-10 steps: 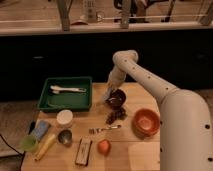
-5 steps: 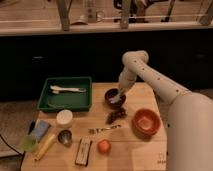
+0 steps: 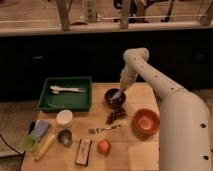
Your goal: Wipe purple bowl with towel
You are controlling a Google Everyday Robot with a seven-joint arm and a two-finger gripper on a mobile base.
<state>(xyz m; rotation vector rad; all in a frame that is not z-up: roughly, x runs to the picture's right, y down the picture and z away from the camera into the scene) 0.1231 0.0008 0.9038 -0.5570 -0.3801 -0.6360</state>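
The purple bowl (image 3: pixel 115 98) sits on the wooden table (image 3: pixel 135 145), right of the green tray. My gripper (image 3: pixel 119 93) reaches down from the white arm into the bowl's opening. A pale bit of towel (image 3: pixel 117 95) shows at the gripper tip inside the bowl. The larger orange bowl (image 3: pixel 145 122) stands to the right and nearer.
A green tray (image 3: pixel 65 93) with white utensils lies at the left. Dark grapes (image 3: pixel 116 115), a fork (image 3: pixel 104 129), an orange fruit (image 3: pixel 103 147), a small dark bar (image 3: pixel 83 151), a metal cup (image 3: pixel 64 137), a white cup (image 3: pixel 64 118), a blue pad (image 3: pixel 41 128), a banana (image 3: pixel 45 146) crowd the table.
The arm swung to the right above the bowl over the past second. The gripper tip now dips into the bowl from its right side.
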